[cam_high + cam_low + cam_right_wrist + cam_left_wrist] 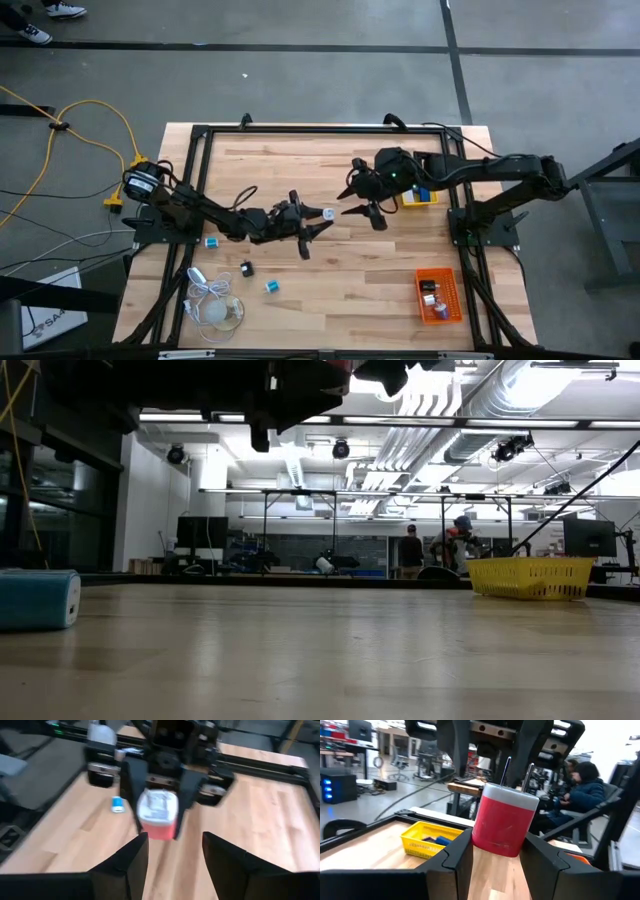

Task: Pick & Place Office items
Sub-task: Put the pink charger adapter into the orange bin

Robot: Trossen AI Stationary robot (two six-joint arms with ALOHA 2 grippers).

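- The left tool (318,222) is hanging above the middle of the tabletop (330,275), clamped on a small pink-red piece with a white end (504,820); the left wrist view is showing its fingers (457,852) pressing on the two flat sides.
- The right tool (362,199) is facing it from just beside, its fingers (131,855) standing apart with nothing between them, as if waiting to receive.
- The piece is looking like a hard, smooth plastic block, light and stiff; I judge it slippery if pinched near a rounded corner, so the free white end or the flat sides are looking like the best places to take hold.
- Two thin metal prongs (506,770) are sticking from its end, and they are likely bending if squeezed.
- Other office items are lying apart: a blue piece (212,242), a black one (246,268) and a teal one (271,287) near the left arm.
- The yellow tray (419,198) is sitting just beyond the right tool, and the orange tray (440,296) near the right front corner.
- Open wood is stretching between the tools and the front edge, while the black frame rails (320,131) are bounding the sides.
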